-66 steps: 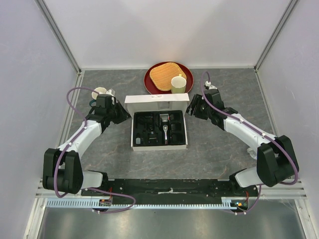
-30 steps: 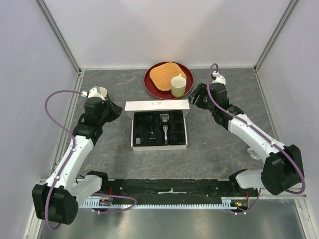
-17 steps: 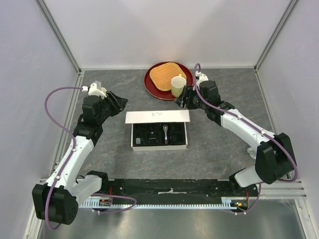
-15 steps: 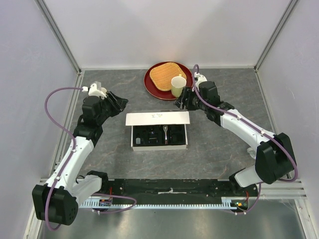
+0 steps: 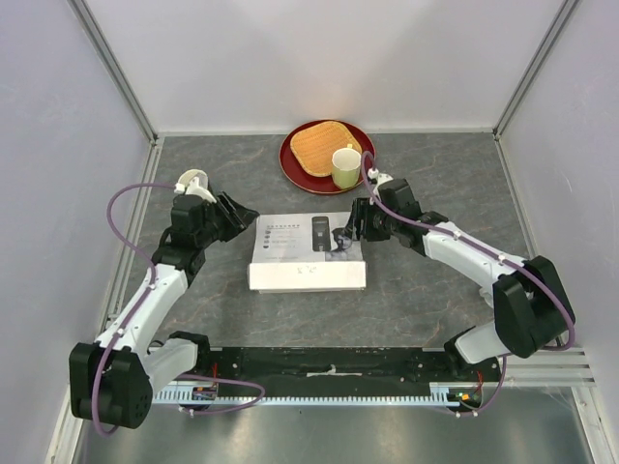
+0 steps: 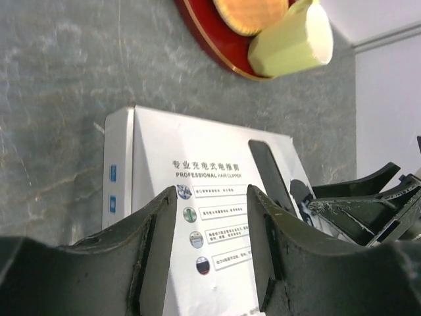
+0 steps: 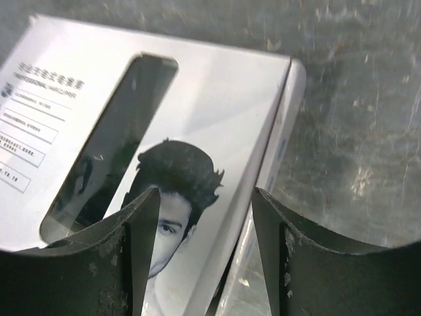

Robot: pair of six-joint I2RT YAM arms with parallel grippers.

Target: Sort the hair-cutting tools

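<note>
A white clipper box (image 5: 308, 253) lies in the middle of the table with its printed lid (image 6: 217, 197) down over the tray. The clipper, comb guards, brush and cable are hidden under it; only something dark shows through the lid's window (image 5: 320, 233). My left gripper (image 5: 237, 215) is open just off the box's far left corner, and in the left wrist view its jaws (image 6: 212, 197) frame the lid's text. My right gripper (image 5: 350, 228) is open over the lid's far right corner, and in the right wrist view its jaws (image 7: 207, 197) straddle the lid's right edge (image 7: 276, 131), which stands slightly above the base.
A red plate (image 5: 295, 164) at the back carries an orange woven mat (image 5: 321, 147) and a pale green mug (image 5: 345, 165), just behind my right gripper. Grey stone-patterned table surface (image 5: 435, 290) surrounds the box. Walls close in on both sides.
The lid, upright at the back of the open box, has swung down and now covers the tray. My right gripper followed it forward and down. My left gripper rose.
</note>
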